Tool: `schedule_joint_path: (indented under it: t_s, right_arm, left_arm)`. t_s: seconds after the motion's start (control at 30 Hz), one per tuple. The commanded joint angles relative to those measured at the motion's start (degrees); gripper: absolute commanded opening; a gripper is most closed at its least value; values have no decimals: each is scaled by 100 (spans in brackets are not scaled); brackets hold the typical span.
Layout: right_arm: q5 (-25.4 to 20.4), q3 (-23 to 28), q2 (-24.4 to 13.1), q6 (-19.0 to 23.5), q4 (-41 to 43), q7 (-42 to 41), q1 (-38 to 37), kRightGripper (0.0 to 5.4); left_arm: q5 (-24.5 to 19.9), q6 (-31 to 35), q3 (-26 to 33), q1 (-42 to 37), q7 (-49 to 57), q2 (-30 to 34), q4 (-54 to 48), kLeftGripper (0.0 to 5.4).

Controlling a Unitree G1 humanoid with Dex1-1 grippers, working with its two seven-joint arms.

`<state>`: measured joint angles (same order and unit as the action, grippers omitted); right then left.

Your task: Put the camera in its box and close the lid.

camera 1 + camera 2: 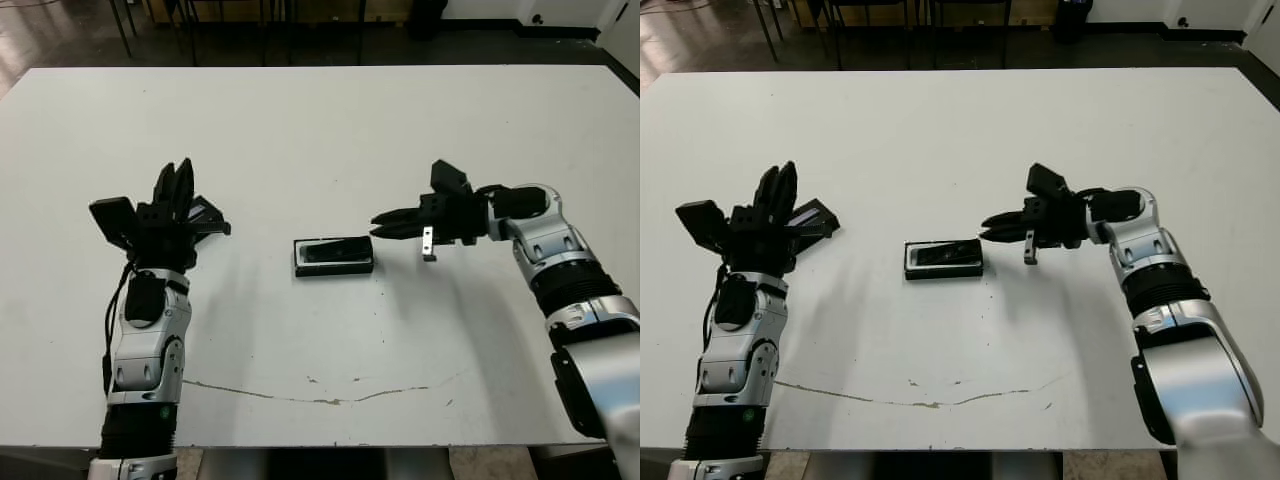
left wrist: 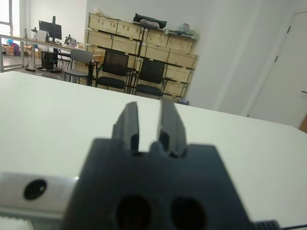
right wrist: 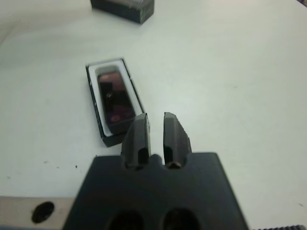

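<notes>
Lying tilted in the box (image 3: 106, 111), with its right end up on the rim, the camera (image 3: 115, 99) shows us its shiny purple face, and a thin white edge of lining runs around it except at the right end. We think that part of the job is not quite done, because the camera sits askew and nothing holds it.

The box rests near the middle of the white table (image 1: 320, 130), with its long side running across in front of us. It has no cover on it yet.

Our right claw (image 1: 385, 222) hangs just beside the right end of the box, with its tips pointing at it. Its two fingers (image 3: 139, 139) stand close together with only a thin gap between them, and they hold nothing. We think it sits there because it is the hand nearest the box.

The lid (image 1: 810, 218) is well apart from the box, over on the left side of the table. It is right at our left claw (image 1: 175, 185), which points away from us. We cannot tell from the head views if the lid lies on the table or leans on the claw. In the left wrist view the two fingers (image 2: 128, 125) stand a little apart, and nothing is between them, so we do not think the claw grips the lid.

We judge that once the camera lies flat, the lid must be picked up, carried over to the box and set down straight on top. If it goes on crooked, it may not shut.
</notes>
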<state>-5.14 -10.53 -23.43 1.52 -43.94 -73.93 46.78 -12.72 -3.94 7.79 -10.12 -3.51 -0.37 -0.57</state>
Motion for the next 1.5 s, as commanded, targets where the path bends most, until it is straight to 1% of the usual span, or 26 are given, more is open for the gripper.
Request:
schedule_joint_path:
  t_s: [0.03, 0.2, 0.33, 0.53, 0.67, 0.77, 0.97, 1.07, 1.13, 1.23, 1.27, 1.4, 1.5]
  right_arm:
    - [-124, 125, -82, 176, 188, -76, 36, 61]
    - [-271, 229, -10, 216, 179, -189, 17, 170]
    - [-334, 211, 40, 279, 150, -326, 13, 258]
    - [-222, 69, 116, 217, 92, -395, -5, 390]
    - [-68, -90, 185, 12, 9, -389, -12, 485]
    - [11, -169, 249, -70, -29, -343, -33, 539]
    - [63, -236, 426, -218, -333, -409, 21, 539]
    - [94, -292, 481, -136, -412, -433, 53, 538]
    - [134, -328, 496, -230, -405, -439, 40, 519]
    - [178, -360, 502, -318, -370, -434, 7, 464]
    - [182, -362, 503, -345, -370, -432, -3, 433]
    - [209, -362, 511, -286, -385, -397, -26, 348]
    - [226, -347, 532, -327, -474, -401, -23, 281]
  left_arm:
    - [61, 82, -5, 109, 45, 10, 70, 0]
    - [45, 70, -8, 132, 41, -2, 53, 0]
    - [34, 85, -6, 142, 40, -3, 42, 0]
    - [17, 135, -3, 140, 65, -18, 25, 0]
    - [26, 72, -6, 142, 25, 8, 66, 0]
    - [88, 60, -18, 152, 58, 14, 59, 0]
    - [89, 100, -8, 156, 67, -9, 32, 0]
    - [119, 64, -11, 156, 61, -1, 56, 0]
    - [91, 101, -4, 159, 65, -15, 35, 0]
    - [77, 122, -2, 165, 63, -21, 17, 0]
    - [80, 119, -4, 167, 58, -17, 16, 0]
    - [54, 107, 6, 161, 56, -35, 31, 0]
    - [69, 83, 6, 163, 51, -30, 50, 0]
